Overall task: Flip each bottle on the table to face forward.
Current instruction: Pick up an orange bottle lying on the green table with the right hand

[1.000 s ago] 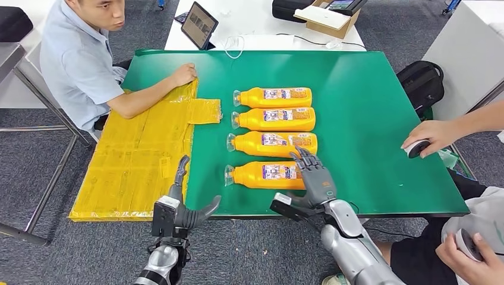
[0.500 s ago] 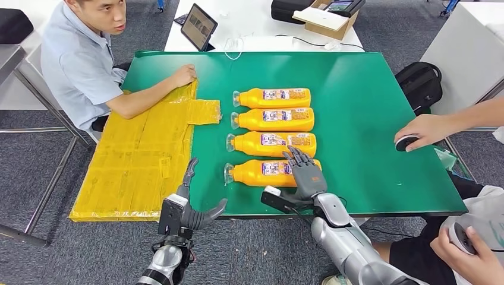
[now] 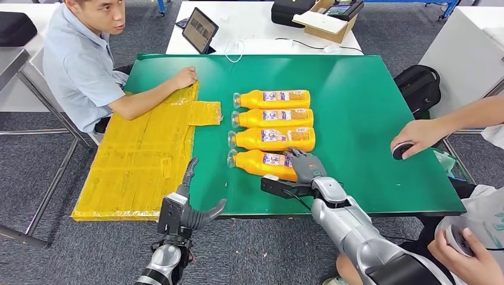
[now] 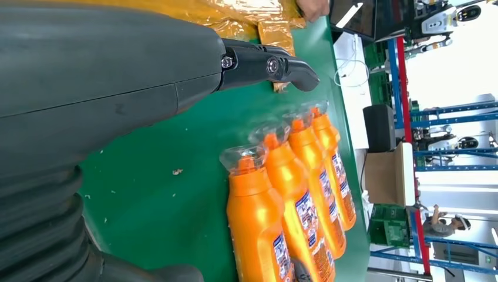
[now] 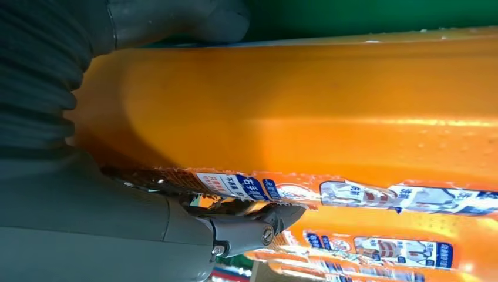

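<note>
Closing now, right hand (image 3: 306, 167) grips nearest bottle (image 3: 261, 161) — left hand (image 3: 189, 209) open.

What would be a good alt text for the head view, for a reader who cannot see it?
The robot's right hand grips the base end of the nearest of four orange bottles lying in a row on a green table. Its left hand is open off the near edge, beside a yellow sheet. A person sits at the left.

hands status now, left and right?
Left hand: open, holding nothing, off the table edge.
Right hand: gripping the nearest orange bottle at its base.
</note>
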You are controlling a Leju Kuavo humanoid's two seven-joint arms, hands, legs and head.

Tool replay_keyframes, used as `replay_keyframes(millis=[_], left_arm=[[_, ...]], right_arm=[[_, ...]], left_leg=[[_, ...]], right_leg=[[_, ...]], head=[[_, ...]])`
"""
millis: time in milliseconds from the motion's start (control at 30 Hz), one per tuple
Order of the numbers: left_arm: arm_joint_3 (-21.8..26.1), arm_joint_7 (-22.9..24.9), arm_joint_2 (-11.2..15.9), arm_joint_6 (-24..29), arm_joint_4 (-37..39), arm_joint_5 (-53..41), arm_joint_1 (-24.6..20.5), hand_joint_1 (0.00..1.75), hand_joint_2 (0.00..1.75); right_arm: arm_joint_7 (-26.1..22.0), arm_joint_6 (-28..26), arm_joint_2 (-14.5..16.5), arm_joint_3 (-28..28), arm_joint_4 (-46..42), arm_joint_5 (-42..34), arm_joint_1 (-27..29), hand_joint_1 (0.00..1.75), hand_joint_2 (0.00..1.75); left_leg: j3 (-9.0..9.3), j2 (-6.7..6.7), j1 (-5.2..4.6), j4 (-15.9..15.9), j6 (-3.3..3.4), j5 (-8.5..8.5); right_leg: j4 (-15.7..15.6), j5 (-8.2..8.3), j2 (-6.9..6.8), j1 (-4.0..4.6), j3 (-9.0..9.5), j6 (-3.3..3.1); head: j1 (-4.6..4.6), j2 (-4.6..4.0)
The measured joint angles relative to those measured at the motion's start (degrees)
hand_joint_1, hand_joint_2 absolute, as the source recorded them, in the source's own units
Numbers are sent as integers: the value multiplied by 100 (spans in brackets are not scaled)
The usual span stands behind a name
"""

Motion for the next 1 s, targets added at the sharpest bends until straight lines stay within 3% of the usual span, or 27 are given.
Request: replay_keyframes(millis=[767, 833, 933, 1000], left_arm=[[59, -30, 106, 118, -155, 69, 158, 0, 175], [127, -33, 124, 3, -298, 304, 263, 0, 175], [300, 241, 72, -597, -963, 1595, 715, 0, 175], [318, 396, 45, -768, -1268, 2079, 937, 0, 175]], right_arm=[[-935, 52, 95, -12, 112, -851, -3, 175, 175], [-1368, 36, 145, -130, 24, -1385, 126, 175, 175], [-2212, -4, 504, -671, -1323, -3467, 1179, 175, 175], [-2328, -110, 696, -829, -2180, -4156, 1783, 175, 175]], left_leg=[[10, 9, 3, -1, -9, -11], [30, 23, 5, -2, -17, -23], [18, 24, 13, -3, -23, -28], [-17, 18, 16, -3, -22, -23]], right_leg=[[0, -2, 8, 5, 8, 1], [0, -5, 20, 8, 21, -3], [2, -12, 24, 14, 14, -10], [4, -13, 20, 16, -15, -9]], head=[[2, 0], [2, 0], [1, 0], [-1, 0]])
